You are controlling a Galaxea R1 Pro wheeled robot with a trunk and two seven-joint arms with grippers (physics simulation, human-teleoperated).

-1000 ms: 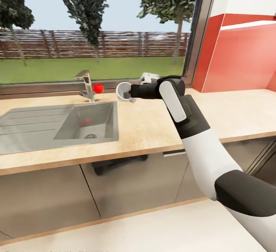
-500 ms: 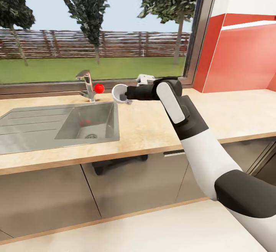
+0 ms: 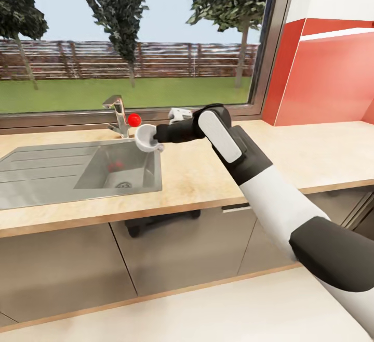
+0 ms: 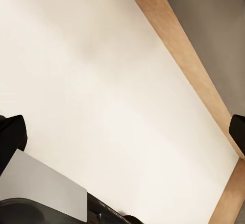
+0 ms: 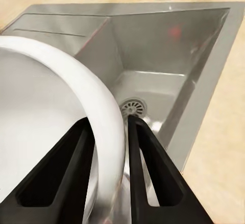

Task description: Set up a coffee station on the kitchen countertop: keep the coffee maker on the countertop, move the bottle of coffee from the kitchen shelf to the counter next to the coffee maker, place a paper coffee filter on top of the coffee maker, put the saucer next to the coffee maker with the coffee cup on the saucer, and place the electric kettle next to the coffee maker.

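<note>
Right claw point(image 3: 156, 135) pinches the rim of the white cup point(image 3: 146, 137) (nothing visible inside), held over the sink point(image 3: 78, 168) at its right back corner. Left claw point(image 4: 122, 132): spread above a pale surface.

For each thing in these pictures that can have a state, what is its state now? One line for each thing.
coffee cup: held in the air over the sink's edge, tipped on its side, empty.
right gripper: shut on the coffee cup's wall, one finger inside, one outside.
sink: empty, no water in it.
faucet: no water running.
left gripper: open, holding nothing.
</note>
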